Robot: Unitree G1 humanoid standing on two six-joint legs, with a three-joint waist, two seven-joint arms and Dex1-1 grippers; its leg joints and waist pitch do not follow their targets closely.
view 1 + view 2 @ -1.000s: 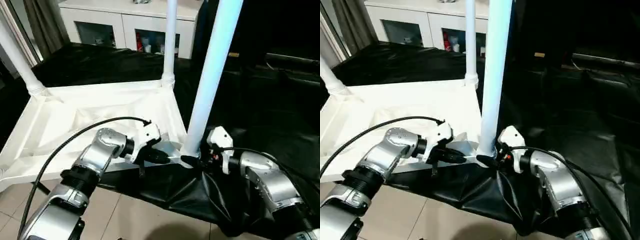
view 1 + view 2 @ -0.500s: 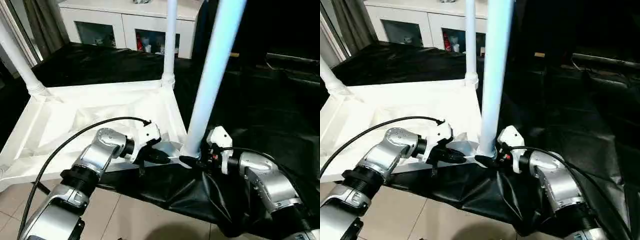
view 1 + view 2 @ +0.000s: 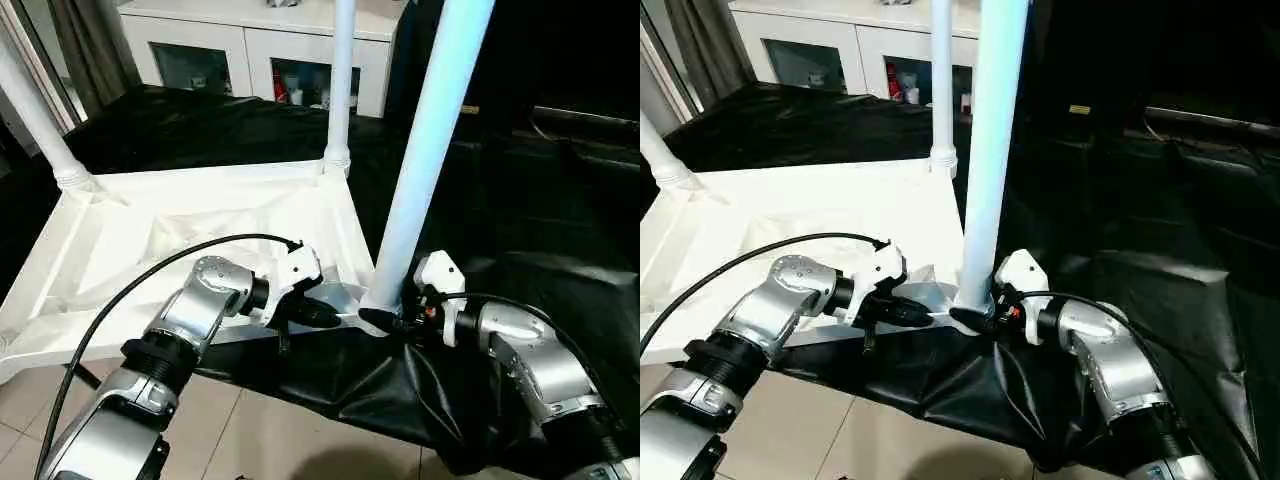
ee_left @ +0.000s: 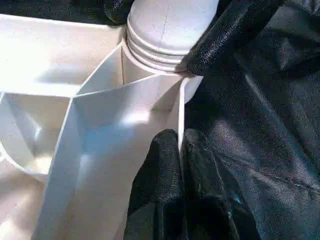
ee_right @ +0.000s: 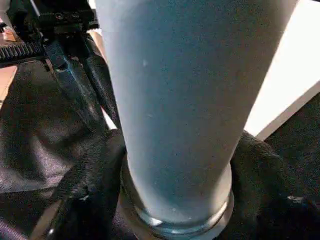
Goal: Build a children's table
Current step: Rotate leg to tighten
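item: white plastic children's table [image 3: 190,235], upside down on black-draped table [image 3: 560,215], three tapered legs up. left gripper [image 4: 181,150] pinches the near-right rim. right gripper [image 3: 385,322] clasps the near-right leg [image 3: 425,150] base. you keep the leg plumb, press straight into its socket.

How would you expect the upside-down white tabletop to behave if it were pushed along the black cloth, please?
The tabletop looks like thin ribbed plastic, so probably light yet fairly stiff. On the glossy black cloth it would likely slide easily. Its upright legs may make it prone to tipping.
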